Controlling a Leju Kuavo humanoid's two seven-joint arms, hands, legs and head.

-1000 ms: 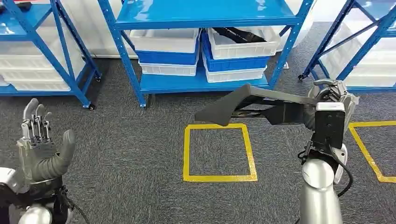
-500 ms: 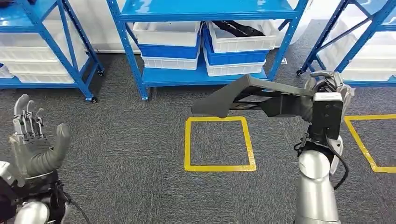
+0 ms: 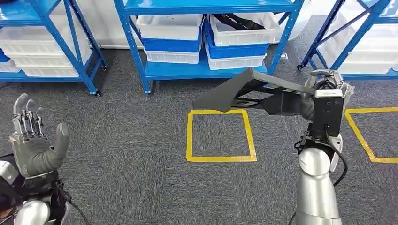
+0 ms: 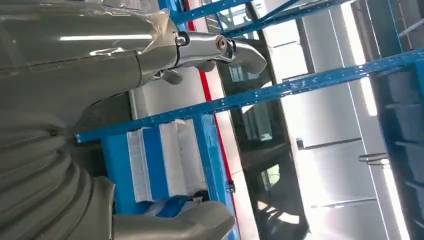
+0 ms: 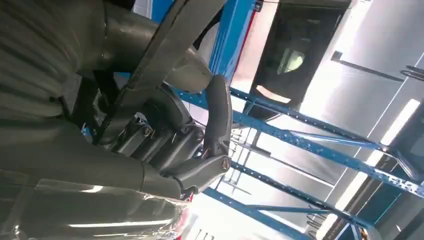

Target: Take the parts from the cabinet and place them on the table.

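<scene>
My right hand (image 3: 324, 91) grips one end of a long dark grey part (image 3: 244, 91) that juts out to the left, above the carpet and a yellow floor square (image 3: 220, 136). In the right wrist view the dark part (image 5: 165, 45) runs across the curled fingers (image 5: 200, 165). My left hand (image 3: 33, 140) is raised at the lower left with its fingers upright and apart and nothing in it. The left wrist view has the grey thumb (image 4: 175, 225) and a finger (image 4: 220, 47) spread apart. Behind the part stands the blue cabinet (image 3: 206, 9) with another dark part in a white bin (image 3: 244, 28).
White and blue bins (image 3: 171, 42) are stacked on the cabinet's low shelf. More blue racks with white bins stand at the left (image 3: 47, 47) and right (image 3: 361, 42). A second yellow floor marking (image 3: 363, 140) lies at the right. Grey carpet covers the floor.
The whole picture has shifted: the shelves and yellow square sit higher and farther off, so the camera has backed away. The right hand keeps its hold on the dark part. The left hand stays raised.
</scene>
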